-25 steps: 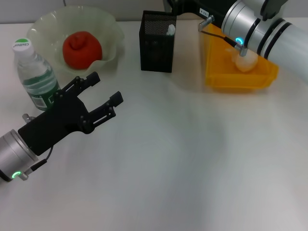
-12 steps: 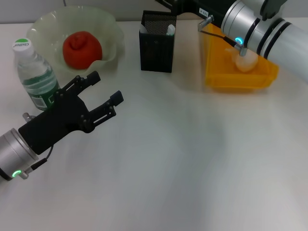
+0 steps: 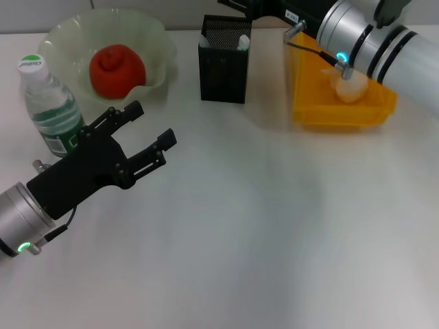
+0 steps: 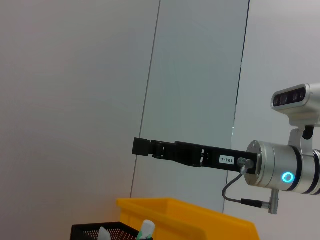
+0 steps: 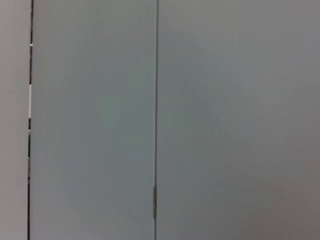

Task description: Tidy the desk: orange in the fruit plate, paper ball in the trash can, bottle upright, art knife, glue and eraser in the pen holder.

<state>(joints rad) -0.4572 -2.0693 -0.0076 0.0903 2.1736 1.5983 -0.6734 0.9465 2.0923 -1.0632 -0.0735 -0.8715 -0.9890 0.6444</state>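
Observation:
The orange [image 3: 116, 70] lies in the pale green fruit plate [image 3: 154, 34] at the far left. In front of the plate the bottle [image 3: 45, 110] stands upright. My left gripper [image 3: 151, 124] hovers open and empty over the table beside the bottle. The black mesh pen holder [image 3: 224, 65] holds white-topped items [image 3: 243, 42]; the art knife, glue and eraser cannot be told apart. The paper ball [image 3: 350, 89] rests in the yellow trash can [image 3: 312, 103]. My right gripper [image 4: 142, 147] reaches level above and behind the pen holder [image 4: 90, 231].
The right arm [image 3: 374, 41] crosses above the trash can's far side. A bare white table [image 3: 274, 226] spreads across the middle and front. A grey wall panel fills the right wrist view.
The right gripper has opened behind the pen holder. A second white-topped item is now in the pen holder. The left arm has not moved.

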